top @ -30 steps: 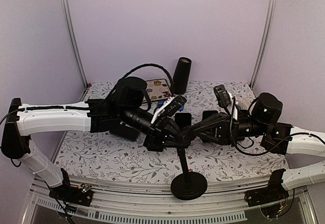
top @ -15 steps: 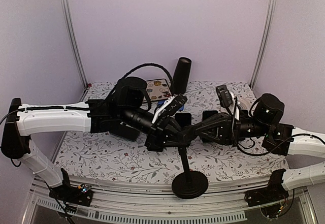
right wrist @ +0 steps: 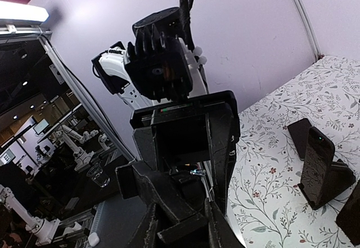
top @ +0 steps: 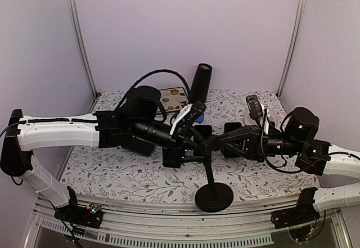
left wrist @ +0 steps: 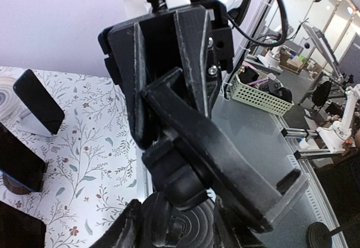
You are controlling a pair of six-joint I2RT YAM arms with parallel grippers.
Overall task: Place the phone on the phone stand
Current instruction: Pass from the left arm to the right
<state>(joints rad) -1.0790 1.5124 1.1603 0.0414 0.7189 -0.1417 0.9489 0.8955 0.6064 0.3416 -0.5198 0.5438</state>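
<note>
Gripping the phone stand (top: 214, 196) at its head over the table's near edge, right gripper (top: 218, 143) jaws narrow; left gripper (top: 194, 142) crowds the same head, jaws opening. Phone (right wrist: 315, 159) propped mid-table behind them; black cylinder (top: 201, 82) at far edge

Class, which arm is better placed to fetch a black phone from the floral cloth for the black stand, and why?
Probably the left. The right gripper clamps the black round-based phone stand, steadying it, while the left gripper looks open and loose on the stand, and a black slab phone lies near it.
</note>
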